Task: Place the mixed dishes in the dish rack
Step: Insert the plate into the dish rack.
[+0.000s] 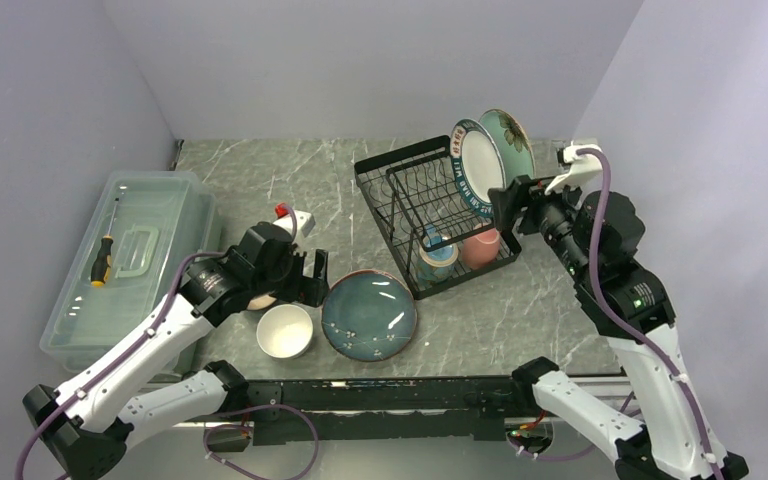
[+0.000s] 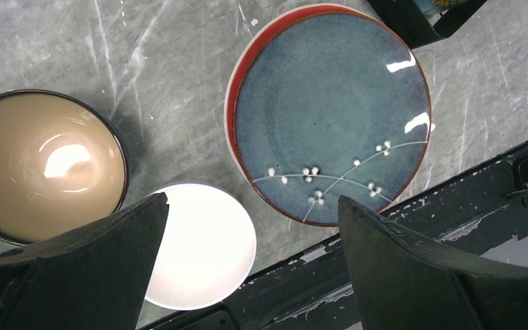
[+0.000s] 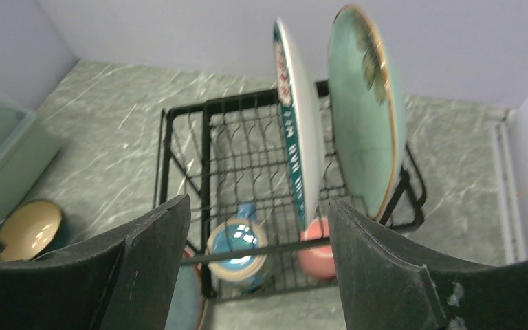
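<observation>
Dish rack point(image 1: 405, 190), far right on the table, holds the white plate point(image 1: 480, 165) and green plate point(image 1: 512, 138) upright, plus the blue mug point(image 1: 438, 255) and pink mug point(image 1: 480, 247). The right gripper point(image 3: 258, 206) is open and empty beside them. The left gripper point(image 2: 253, 206), wide open and empty, hovers over what's left: white bowl point(image 2: 206, 254), brown bowl point(image 2: 41, 165), and blue plate point(image 2: 330, 117) on red plate point(image 2: 242, 72).
</observation>
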`<state>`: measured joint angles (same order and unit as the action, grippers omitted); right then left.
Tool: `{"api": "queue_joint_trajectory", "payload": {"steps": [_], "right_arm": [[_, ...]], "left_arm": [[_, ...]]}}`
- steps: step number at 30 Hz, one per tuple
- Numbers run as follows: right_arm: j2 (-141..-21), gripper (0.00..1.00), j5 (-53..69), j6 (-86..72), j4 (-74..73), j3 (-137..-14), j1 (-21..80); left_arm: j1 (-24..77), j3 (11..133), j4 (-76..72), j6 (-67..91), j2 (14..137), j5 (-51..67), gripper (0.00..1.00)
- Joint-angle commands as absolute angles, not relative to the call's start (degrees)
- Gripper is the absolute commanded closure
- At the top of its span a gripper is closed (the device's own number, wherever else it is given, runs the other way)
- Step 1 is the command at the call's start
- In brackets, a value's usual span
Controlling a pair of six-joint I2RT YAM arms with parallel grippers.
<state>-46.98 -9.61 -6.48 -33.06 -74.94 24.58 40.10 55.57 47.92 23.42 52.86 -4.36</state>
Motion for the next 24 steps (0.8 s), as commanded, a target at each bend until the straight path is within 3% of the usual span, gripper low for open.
{"api": "queue_joint_trajectory", "payload": {"steps": [1, 8, 13, 24], "right_arm": [[-43.9, 0.26, -2.9, -14.5, -41.9, -75.2, 24.7], [-39.4, 0.29, 1.9, -21.2, -49.7, -69.1, 24.7], [-34.3, 0.31, 6.0, -25.2, -47.9, -59.7, 24.7], [-30.1, 0.36, 14.1, -34.9, -37.7, -40.9, 24.7]], "left_arm": [[40.1, 55.1, 46.4, 24.0, 53.9, -2.2, 0.01], [40.1, 56.0, 46.1, 27.8, 58.5, 0.6, 0.01], [40.2, 54.8, 44.6, 31.7, 61.9, 0.2, 0.06], [40.1, 52.3, 39.5, 35.1, 70.7, -2.6, 0.42]]}}
